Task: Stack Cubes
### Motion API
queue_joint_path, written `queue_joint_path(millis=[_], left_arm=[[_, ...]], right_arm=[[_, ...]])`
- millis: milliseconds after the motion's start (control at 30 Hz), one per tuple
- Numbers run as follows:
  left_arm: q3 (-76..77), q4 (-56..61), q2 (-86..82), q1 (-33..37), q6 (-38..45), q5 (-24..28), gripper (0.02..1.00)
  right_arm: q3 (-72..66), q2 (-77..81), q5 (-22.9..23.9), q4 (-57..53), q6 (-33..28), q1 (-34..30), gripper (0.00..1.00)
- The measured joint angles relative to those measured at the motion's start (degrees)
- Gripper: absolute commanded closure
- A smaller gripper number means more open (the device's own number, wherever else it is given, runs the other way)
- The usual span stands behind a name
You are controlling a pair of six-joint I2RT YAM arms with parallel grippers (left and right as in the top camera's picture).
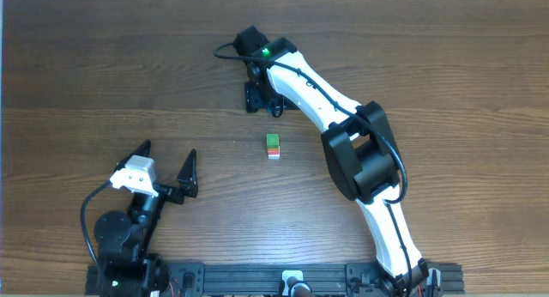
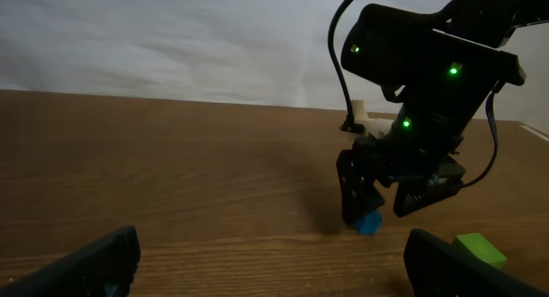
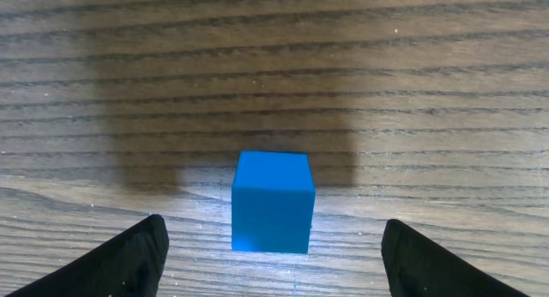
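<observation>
- And there it is: the blue cube (image 3: 273, 203) is found on the tabletop (image 1: 86, 57), at the upper centre of the top view, directly beneath the right tool (image 1: 264, 95).
- The right tool is held wide open with one finger to each side of the blue cube. A clear gap is left on both sides, and nothing is gripped.
- In the left wrist view the right tool is seen lowered close to the tabletop, with the blue cube peeking out between its fingers.
- A small stack (image 1: 273, 146) is seen at the middle of the top view, near the blue cube but apart from it. A green cube (image 1: 273, 141) is set on top, and red shows beneath it.
- The left tool (image 1: 170, 148) is parked at the lower left of the top view, spread wide and empty, well apart from the cubes.
- The blue cube is judged to be light, rigid and smooth-faced. Some slip is to be expected, so a firm, centred squeeze is called for.
- Two opposite flat faces are best taken at mid-height, with the pads kept square to them. A corner grip would likely twist the cube.
- The small stack is narrow and is judged easy to topple, so a gentle, squarely aligned placement is advised.
</observation>
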Motion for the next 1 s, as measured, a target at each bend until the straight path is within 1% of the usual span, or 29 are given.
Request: queue_joint_path(millis=[267, 467, 633, 767, 933, 1000], left_arm=[[0.0, 0.0, 0.0, 0.0, 0.0, 0.0, 0.018], [0.0, 0.0, 0.0, 0.0, 0.0, 0.0, 0.020], [0.0, 0.0, 0.0, 0.0, 0.0, 0.0, 0.018], [0.0, 0.0, 0.0, 0.0, 0.0, 0.0, 0.018], [0.0, 0.0, 0.0, 0.0, 0.0, 0.0, 0.020], [0.0, 0.0, 0.0, 0.0, 0.0, 0.0, 0.018]], right_arm=[[0.0, 0.4, 0.0, 0.4, 0.0, 0.0, 0.200], [0.0, 1.0, 0.0, 0.6, 0.0, 0.0, 0.264], [0.0, 1.1, 0.0, 0.6, -0.2, 0.0, 0.378], [0.0, 1.3, 0.0, 0.7, -0.1, 0.0, 0.413], [0.0, 1.5, 0.0, 0.7, -0.3, 0.0, 0.533], [0.0, 1.6, 0.0, 0.8, -0.4, 0.0, 0.566]])
